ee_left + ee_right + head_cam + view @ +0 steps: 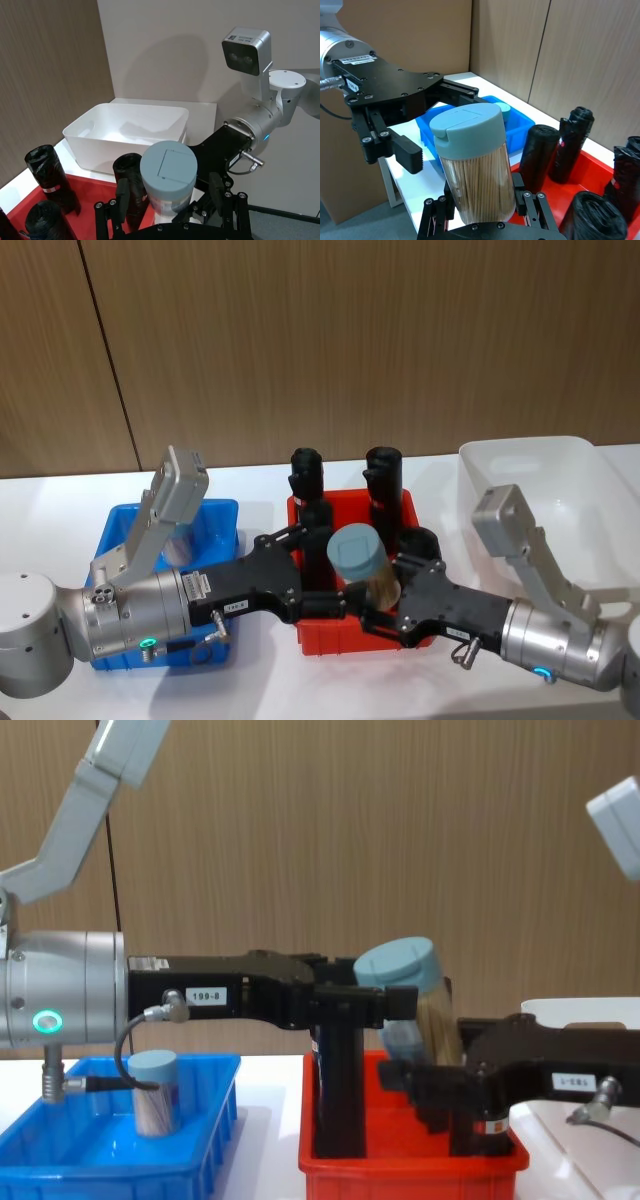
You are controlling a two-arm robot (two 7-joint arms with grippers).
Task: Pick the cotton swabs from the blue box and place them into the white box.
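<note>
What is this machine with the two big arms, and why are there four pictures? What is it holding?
It's a robot with two arms; each ends in a gripper, like a pinching hand. Four cameras took these pictures: one on its head, one on its chest, one on each wrist. On the white table sit a blue box with one cotton swab tub inside, a red bin of black rolls, and a white box. The right gripper pinches a second cotton swab tub above the red bin. The left gripper is open around it.

Swab tub (155, 1092) in left box (120, 1167), rolls (383, 475) in middle bin (400, 1175), another box (520, 454) right.
</note>
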